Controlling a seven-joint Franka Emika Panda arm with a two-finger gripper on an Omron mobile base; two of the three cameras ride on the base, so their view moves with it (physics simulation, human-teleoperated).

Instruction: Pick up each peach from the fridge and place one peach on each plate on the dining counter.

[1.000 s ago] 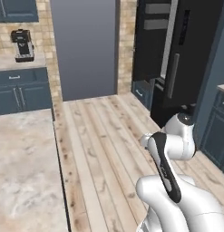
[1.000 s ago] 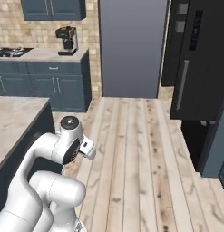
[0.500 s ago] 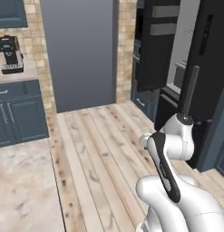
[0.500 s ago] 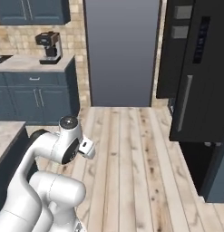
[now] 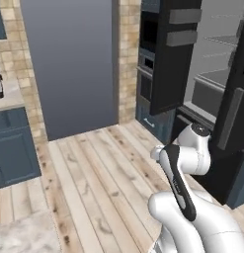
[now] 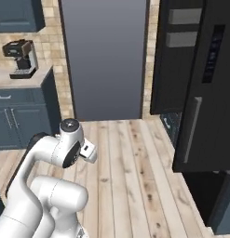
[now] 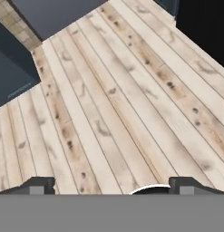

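No peach is visible to me yet; my gripper point(image 7: 111, 188) hangs spread and empty over the plank floor point(image 7: 122, 104). Approaching the fridge point(image 5: 220, 84), I risk clipping its open door point(image 6: 202, 93) with the folded arm.

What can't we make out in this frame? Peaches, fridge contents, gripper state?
- Fridge interior, left base view: cut off by the frame's right edge and partly hidden behind its dark door; shelf contents unreadable.
- Fridge, right base view: the open doors block the inside.
- Gripper, hand view: the tips stand apart with bare wooden floor between them, so it is open and holding nothing.
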